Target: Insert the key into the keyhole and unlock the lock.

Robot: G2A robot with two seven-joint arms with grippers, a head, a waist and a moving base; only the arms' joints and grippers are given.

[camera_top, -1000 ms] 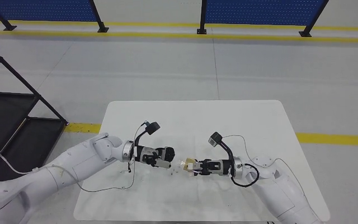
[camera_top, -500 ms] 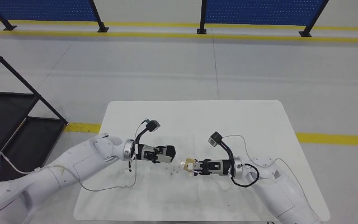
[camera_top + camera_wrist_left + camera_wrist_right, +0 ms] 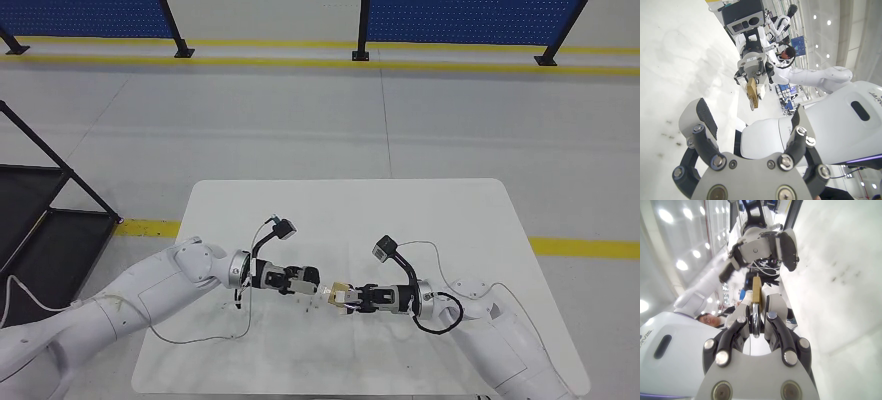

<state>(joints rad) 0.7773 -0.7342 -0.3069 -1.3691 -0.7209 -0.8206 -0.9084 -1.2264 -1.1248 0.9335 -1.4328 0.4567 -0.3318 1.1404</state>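
Table (image 3: 450,220) in the top view is white, and both arms meet over its middle. The right gripper (image 3: 345,297) holds the little brass lock (image 3: 334,293) up off the table. The left gripper (image 3: 310,281) is just beside the lock's free end, and I cannot tell if they touch. From up here the lock is too tiny to tell what is at that end.

The left wrist view shows more. The left gripper's fingers (image 3: 705,116) are spread wide with nothing between them. Straight ahead, the right gripper (image 3: 751,75) pinches the lock (image 3: 751,88) by its flat sides. A small round silver key (image 3: 752,103) sticks out of the lock's near end, so I think it is pushed in and only needs a turn.

The right wrist view shows the other end. The lock (image 3: 756,289) sits tight between the right gripper's white fingers (image 3: 772,302), and its steel loop (image 3: 755,323) points back at the camera. The loop looks closed, so the lock is not open yet. Past the lock, the left gripper (image 3: 757,266) gapes, showing its black pads (image 3: 789,251).

I think the lock is hard, smooth and heavy for its size, so it could slip from a loose hold. The key is thin and stiff but might bend. The best place to grab it is the flat round head, one pad on each face, then twist softly
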